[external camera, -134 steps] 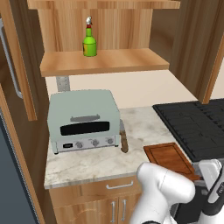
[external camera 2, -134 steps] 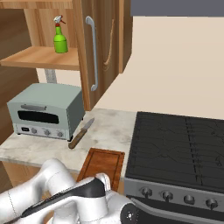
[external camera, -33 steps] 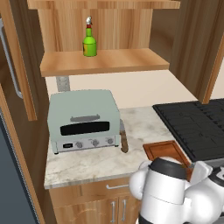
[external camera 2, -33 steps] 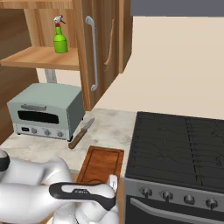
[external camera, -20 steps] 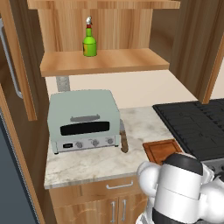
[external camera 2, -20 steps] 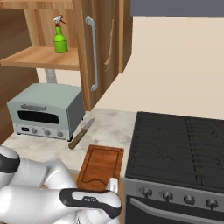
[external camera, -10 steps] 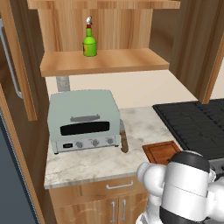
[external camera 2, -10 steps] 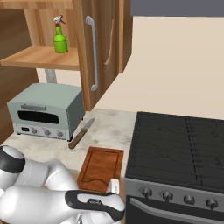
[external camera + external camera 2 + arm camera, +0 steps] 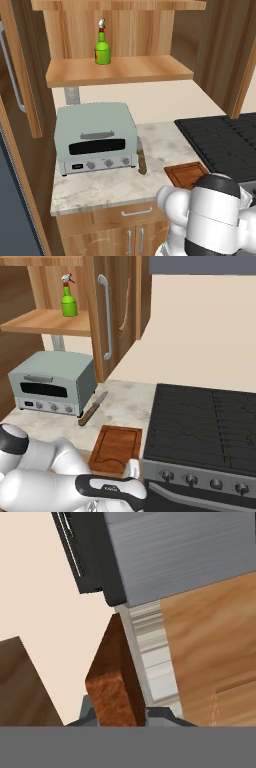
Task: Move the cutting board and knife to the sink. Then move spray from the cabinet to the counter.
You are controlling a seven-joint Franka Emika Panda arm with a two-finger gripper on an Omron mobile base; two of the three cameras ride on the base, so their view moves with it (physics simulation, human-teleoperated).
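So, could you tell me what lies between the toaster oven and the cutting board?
The knife lies on the counter between toaster oven and cutting board, seen in both base views.

No legible text; small white marking on arm link [image 9: 111,487] possibly lettering, unreadable.

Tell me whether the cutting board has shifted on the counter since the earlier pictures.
Yes, slightly. The cutting board is still against the stove's left edge, below the knife tip.

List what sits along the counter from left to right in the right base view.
Toaster oven → knife → cutting board → stovetop.
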